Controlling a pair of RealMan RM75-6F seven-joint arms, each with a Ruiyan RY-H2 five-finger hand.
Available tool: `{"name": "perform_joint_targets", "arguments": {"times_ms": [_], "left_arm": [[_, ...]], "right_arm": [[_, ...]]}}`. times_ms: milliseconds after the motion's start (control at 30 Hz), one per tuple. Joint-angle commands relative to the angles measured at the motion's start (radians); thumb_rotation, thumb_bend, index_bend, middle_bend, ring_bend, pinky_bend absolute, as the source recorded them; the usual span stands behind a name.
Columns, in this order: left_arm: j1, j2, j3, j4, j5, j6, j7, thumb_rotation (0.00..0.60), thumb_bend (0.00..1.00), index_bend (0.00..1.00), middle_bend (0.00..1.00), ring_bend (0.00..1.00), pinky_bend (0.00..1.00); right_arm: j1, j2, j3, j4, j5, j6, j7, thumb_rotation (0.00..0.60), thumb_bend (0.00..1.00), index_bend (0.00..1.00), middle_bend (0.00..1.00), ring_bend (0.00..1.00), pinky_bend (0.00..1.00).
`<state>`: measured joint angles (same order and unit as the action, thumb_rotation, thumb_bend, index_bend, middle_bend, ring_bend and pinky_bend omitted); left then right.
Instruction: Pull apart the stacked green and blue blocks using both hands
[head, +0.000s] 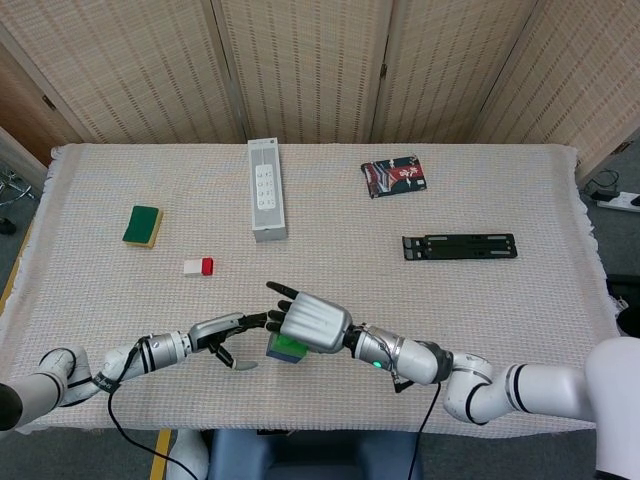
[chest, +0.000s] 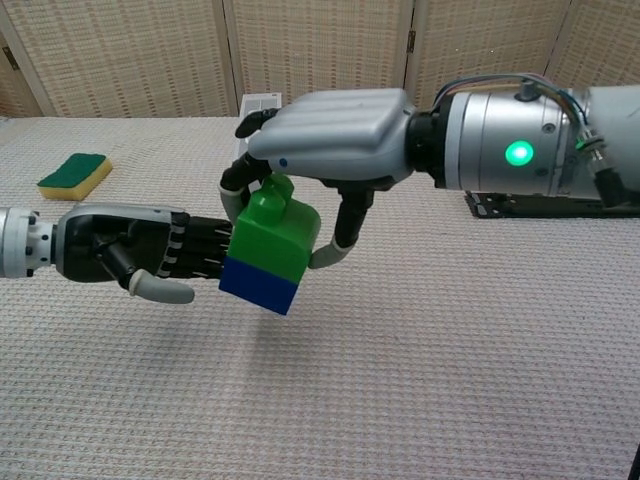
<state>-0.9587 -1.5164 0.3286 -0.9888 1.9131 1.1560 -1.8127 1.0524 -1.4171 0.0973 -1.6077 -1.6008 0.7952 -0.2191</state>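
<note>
My right hand (chest: 330, 135) (head: 310, 322) holds the stacked blocks in the air above the cloth, gripping the green block (chest: 275, 225) (head: 289, 346) from above. The blue block (chest: 258, 287) hangs under the green one, tilted. My left hand (chest: 130, 250) (head: 225, 330) is stretched out flat toward the stack from the left. Its fingertips pass behind the blocks in the chest view, so I cannot tell whether they touch. The thumb sits below and apart, with nothing held.
On the woven tablecloth (head: 480, 300) lie a green and yellow sponge (head: 143, 225) (chest: 73, 173), a small red and white piece (head: 198, 266), a white power strip (head: 266, 188), a dark snack packet (head: 394, 176) and a black bracket (head: 459, 246).
</note>
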Motion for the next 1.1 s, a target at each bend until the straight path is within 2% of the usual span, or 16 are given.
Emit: {"name": "perform_joint_targets", "arguments": {"times_ms": [33, 200, 367, 567, 1100], "left_arm": [[-0.003, -0.008, 0.003, 0.006, -0.005, 0.0, 0.003, 0.6, 0.36, 0.16, 0.0, 0.0, 0.0], [-0.008, -0.019, 0.009, 0.008, -0.017, -0.009, 0.01, 0.6, 0.36, 0.21, 0.0, 0.0, 0.0], [-0.008, -0.026, 0.008, 0.004, -0.036, -0.022, 0.035, 0.6, 0.36, 0.29, 0.0, 0.0, 0.0], [-0.013, -0.027, 0.016, 0.003, -0.043, -0.027, 0.028, 0.6, 0.36, 0.32, 0.0, 0.0, 0.0], [-0.024, -0.029, 0.045, 0.032, -0.04, -0.016, -0.034, 0.6, 0.36, 0.16, 0.0, 0.0, 0.0]], "right_arm": [[0.0, -0.002, 0.0, 0.003, 0.002, 0.0, 0.001, 0.6, 0.29, 1.0, 0.39, 0.35, 0.0], [0.001, -0.007, 0.0, 0.009, 0.004, 0.002, 0.002, 0.6, 0.29, 1.0, 0.39, 0.35, 0.0], [0.001, -0.012, -0.003, 0.019, 0.005, 0.002, 0.001, 0.6, 0.29, 1.0, 0.39, 0.35, 0.0], [0.004, -0.023, -0.003, 0.032, 0.006, -0.001, 0.002, 0.6, 0.29, 1.0, 0.39, 0.35, 0.0], [0.005, -0.021, -0.006, 0.028, 0.003, 0.004, -0.016, 0.6, 0.29, 1.0, 0.39, 0.35, 0.0]]}}
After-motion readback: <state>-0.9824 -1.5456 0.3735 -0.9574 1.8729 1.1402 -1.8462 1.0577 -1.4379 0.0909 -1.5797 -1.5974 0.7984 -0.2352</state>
